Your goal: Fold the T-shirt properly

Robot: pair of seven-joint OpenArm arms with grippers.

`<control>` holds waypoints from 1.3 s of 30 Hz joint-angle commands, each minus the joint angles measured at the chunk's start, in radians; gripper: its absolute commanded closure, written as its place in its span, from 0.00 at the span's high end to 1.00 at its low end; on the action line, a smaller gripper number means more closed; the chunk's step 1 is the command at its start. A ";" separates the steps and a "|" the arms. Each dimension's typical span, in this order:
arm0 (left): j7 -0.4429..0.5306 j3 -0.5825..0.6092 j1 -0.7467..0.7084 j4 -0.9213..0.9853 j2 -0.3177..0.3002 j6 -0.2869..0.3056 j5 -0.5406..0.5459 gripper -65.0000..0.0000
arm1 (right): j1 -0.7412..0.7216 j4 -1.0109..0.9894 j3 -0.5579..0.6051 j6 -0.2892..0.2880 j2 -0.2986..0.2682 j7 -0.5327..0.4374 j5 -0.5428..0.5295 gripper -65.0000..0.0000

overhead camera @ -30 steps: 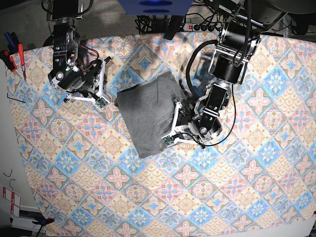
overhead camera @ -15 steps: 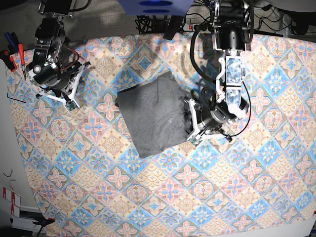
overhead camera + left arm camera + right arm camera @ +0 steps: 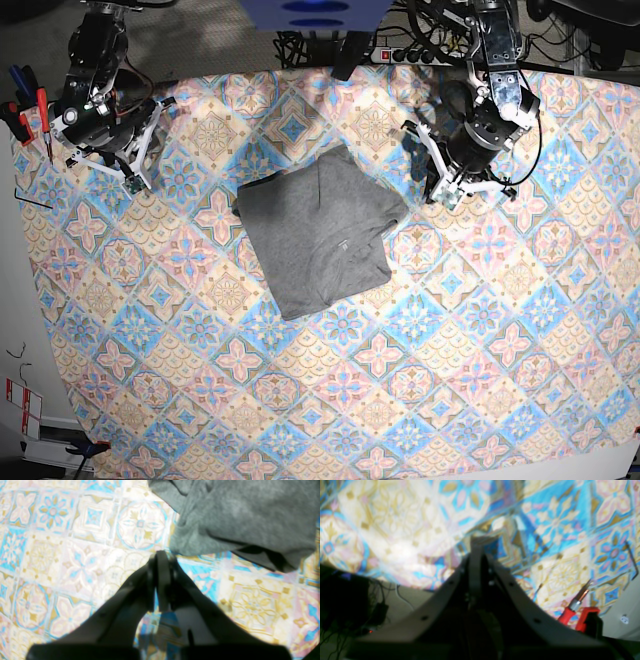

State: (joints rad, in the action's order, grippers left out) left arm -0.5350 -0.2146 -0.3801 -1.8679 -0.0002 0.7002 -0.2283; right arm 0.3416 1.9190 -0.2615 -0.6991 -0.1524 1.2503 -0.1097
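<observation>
Bright even light, blurry wrist views

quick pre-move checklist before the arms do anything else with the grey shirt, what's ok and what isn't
1. Left tool shut and holding nothing: ok, its jaws meet just short of the cloth edge.
2. Right tool shut and holding nothing: ok, only tablecloth lies beneath it.
3. Both arms off the heather-grey cotton T-shirt: ok, one stands to each side of it in the base view.
4. Shirt folded into a compact block: ok, roughly rectangular and lying askew.
5. Edges tidy: not ok, the left wrist view shows loose layers gaping at one corner.
6. Shirt wholly on the colourful diamond-patterned tablecloth: ok.
</observation>
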 commanded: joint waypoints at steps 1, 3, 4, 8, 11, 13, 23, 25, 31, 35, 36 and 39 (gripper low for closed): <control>0.042 -0.009 -0.013 -0.019 -0.002 -0.002 0.011 0.00 | 0.003 0.020 -0.005 0.001 -0.011 -0.011 -0.006 0.03; 0.115 -0.029 -0.070 -0.019 0.002 -0.002 0.011 0.00 | 0.018 0.020 -0.005 0.001 -0.011 -0.017 -0.006 0.03; 0.164 -0.029 -0.107 -0.019 0.002 -0.002 0.011 0.00 | 0.030 0.020 -0.005 0.001 -0.011 -0.034 -0.006 0.03; 0.244 -0.032 -0.173 -0.019 0.002 -0.002 0.011 0.00 | 0.069 0.020 -0.005 0.001 -0.011 -0.050 -0.006 0.03; 0.304 -0.049 -0.219 -0.019 0.007 -0.002 0.011 0.00 | 0.092 0.020 -0.006 0.001 -0.011 -0.051 -0.006 0.03; 0.347 -0.052 -0.242 -0.019 0.016 -0.002 0.011 0.00 | 0.100 0.020 -0.008 0.001 -0.011 -0.051 -0.006 0.03; 0.428 -0.196 -0.302 -0.003 0.130 -0.002 0.010 0.00 | 0.164 0.020 -0.074 0.001 -0.011 -0.051 -0.006 0.02; 0.428 -0.216 -0.302 0.020 0.139 -0.002 0.010 0.00 | 0.169 0.020 -0.081 0.001 -0.011 -0.053 -0.006 0.02; 0.430 -0.283 -0.303 0.115 0.144 -0.002 0.020 0.00 | 0.189 0.020 -0.081 0.001 -0.009 -0.053 -0.006 0.02; 0.431 -0.342 -0.317 0.124 0.157 -0.002 0.020 0.00 | 0.193 0.020 -0.080 0.001 -0.009 -0.053 -0.006 0.02; 0.431 -0.345 -0.319 0.124 0.157 -0.002 0.020 0.00 | 0.202 0.020 -0.078 0.001 -0.009 -0.053 -0.006 0.02; 0.431 -0.346 -0.336 0.126 0.157 -0.002 0.020 0.00 | 0.212 0.018 -0.075 0.001 -0.009 -0.053 -0.006 0.02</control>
State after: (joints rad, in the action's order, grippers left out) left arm -0.1268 -0.5594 -0.7044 -1.7302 0.1558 0.6964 -0.2253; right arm 0.5522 1.9198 -0.3328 -0.6991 -0.1520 1.2034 -0.1120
